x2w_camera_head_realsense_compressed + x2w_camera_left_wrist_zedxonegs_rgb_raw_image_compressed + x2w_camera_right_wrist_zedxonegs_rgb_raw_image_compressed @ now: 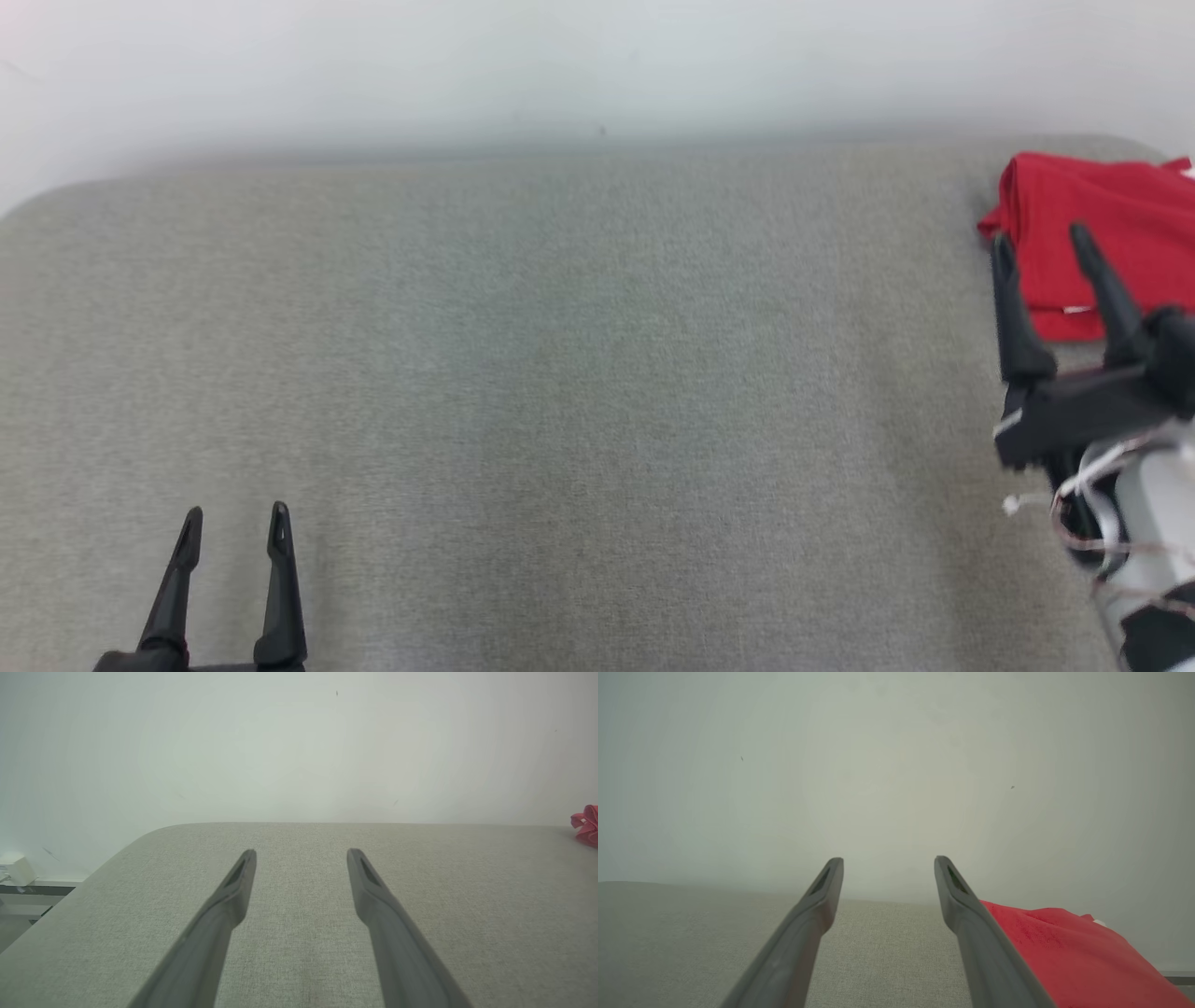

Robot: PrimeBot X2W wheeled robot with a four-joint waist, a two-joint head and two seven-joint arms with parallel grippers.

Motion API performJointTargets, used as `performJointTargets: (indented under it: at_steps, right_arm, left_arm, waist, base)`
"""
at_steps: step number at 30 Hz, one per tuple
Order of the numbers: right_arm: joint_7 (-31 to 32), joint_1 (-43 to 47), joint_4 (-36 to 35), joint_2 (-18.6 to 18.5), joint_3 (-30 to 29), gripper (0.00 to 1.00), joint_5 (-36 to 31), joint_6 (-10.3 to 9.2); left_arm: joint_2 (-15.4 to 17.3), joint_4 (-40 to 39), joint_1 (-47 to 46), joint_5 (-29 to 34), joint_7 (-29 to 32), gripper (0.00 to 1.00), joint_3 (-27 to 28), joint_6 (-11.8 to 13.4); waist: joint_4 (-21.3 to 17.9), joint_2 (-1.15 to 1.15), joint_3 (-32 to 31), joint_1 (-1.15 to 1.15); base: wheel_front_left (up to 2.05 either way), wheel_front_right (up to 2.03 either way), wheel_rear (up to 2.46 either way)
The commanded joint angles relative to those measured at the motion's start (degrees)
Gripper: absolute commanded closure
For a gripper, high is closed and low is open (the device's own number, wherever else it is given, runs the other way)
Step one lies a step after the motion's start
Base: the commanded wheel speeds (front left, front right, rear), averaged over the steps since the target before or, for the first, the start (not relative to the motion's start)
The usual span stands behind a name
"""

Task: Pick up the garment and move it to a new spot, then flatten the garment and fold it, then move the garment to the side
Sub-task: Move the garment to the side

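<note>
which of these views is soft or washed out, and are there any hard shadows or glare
Head view: soft all over, wall bleached pale, right hand and red garment slightly smeared. Left wrist view: grey surface weave crisp, left hand fingers softer near the lens. Right wrist view: hazy, darker corners. No hard shadows or glare in any.

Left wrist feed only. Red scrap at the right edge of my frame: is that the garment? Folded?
Observer: Yes. Head view shows the red garment as a compact, folded-looking bundle near the far right corner of the grey surface.
Operator: Right gripper holding it?
Observer: No. The right gripper is open, nothing between its fingers; the garment lies beside one finger.
Operator: Left gripper relative to it?
Observer: The left gripper is at head view's lower left, across the surface from it.
</note>
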Motion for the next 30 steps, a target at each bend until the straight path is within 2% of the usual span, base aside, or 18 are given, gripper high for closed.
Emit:
performJointTargets:
  at_steps: [1, 9, 16, 20, 30]
  right_arm:
    - [-0.22, 2.85, -1.16, 0.88, -0.60, 0.00, 0.11, -0.12]
    - [0.76, 16.58, -9.20, 5.22, -4.70, 0.00, -1.51, -0.12]
    - [2.09, 26.79, -16.05, 10.57, -8.38, 0.00, -3.19, -0.12]
    - [2.67, 30.97, -19.17, 12.76, -9.87, 0.00, -4.86, -0.12]
    - [3.91, 36.13, -22.68, 15.14, -11.07, 0.00, -6.93, -0.12]
  left_arm:
    - [-0.23, 0.13, 1.13, -0.03, -0.16, 0.00, 0.30, 0.04]
    - [-1.23, 0.53, 2.96, -0.15, -0.16, 0.00, 1.12, 0.09]
    - [-1.84, 1.39, 3.91, -0.38, -0.17, 0.00, 1.61, -0.12]
    - [-2.02, 2.31, 4.41, -0.47, -0.17, 0.00, 1.46, -0.31]
    - [-2.20, 4.43, 4.58, -0.63, -0.17, 0.00, 0.75, -0.59]
  waist:
    - [2.78, 0.01, -3.87, 0.02]
    - [2.88, 0.01, -6.33, 0.02]
    - [2.15, 0.01, -8.35, 0.02]
    - [1.49, 0.01, -9.23, 0.02]
    - [0.20, 0.01, -10.52, 0.02]
  base:
    - [0.00, 0.00, 0.00]
    - [0.00, 0.00, 0.00]
    - [0.00, 0.00, 0.00]
    - [0.00, 0.00, 0.00]
    - [0.00, 0.00, 0.00]
